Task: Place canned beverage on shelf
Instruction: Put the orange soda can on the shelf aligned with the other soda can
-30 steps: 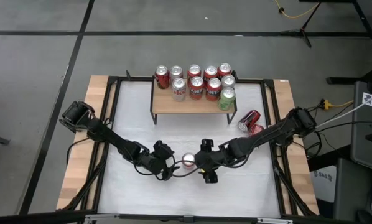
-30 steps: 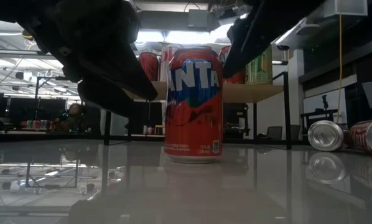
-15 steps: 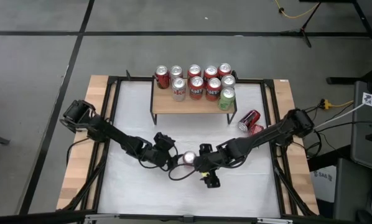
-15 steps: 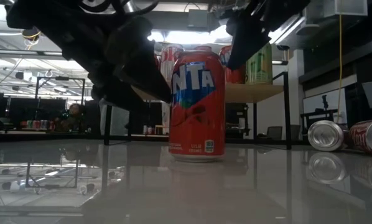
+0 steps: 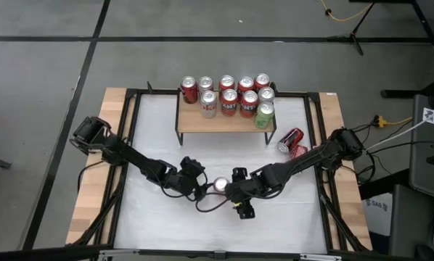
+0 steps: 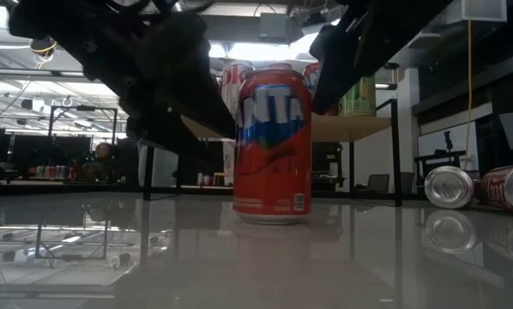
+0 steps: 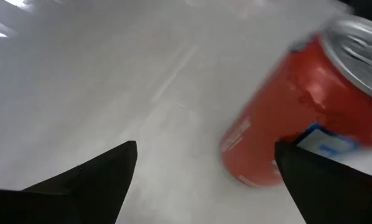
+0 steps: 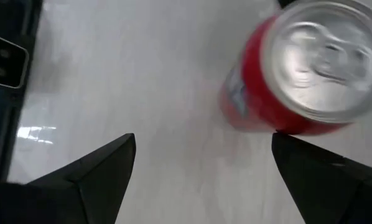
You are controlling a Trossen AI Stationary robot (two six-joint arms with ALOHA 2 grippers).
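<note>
A red can (image 6: 272, 144) stands upright on the white table (image 5: 159, 130), ungripped between the wide-open left end effector (image 5: 197, 187) and wide-open right end effector (image 5: 236, 190), well short of the shelf (image 5: 224, 121) already holding ten cans, so lifting and placing remain.

Can between both grippers, shelf behind.
A can (image 5: 220, 185) stands on the bench (image 5: 152, 130), left gripper (image 5: 196, 190) and right gripper (image 5: 237, 196) flanking it; the shelf (image 5: 224, 120) carries ten cans.
</note>
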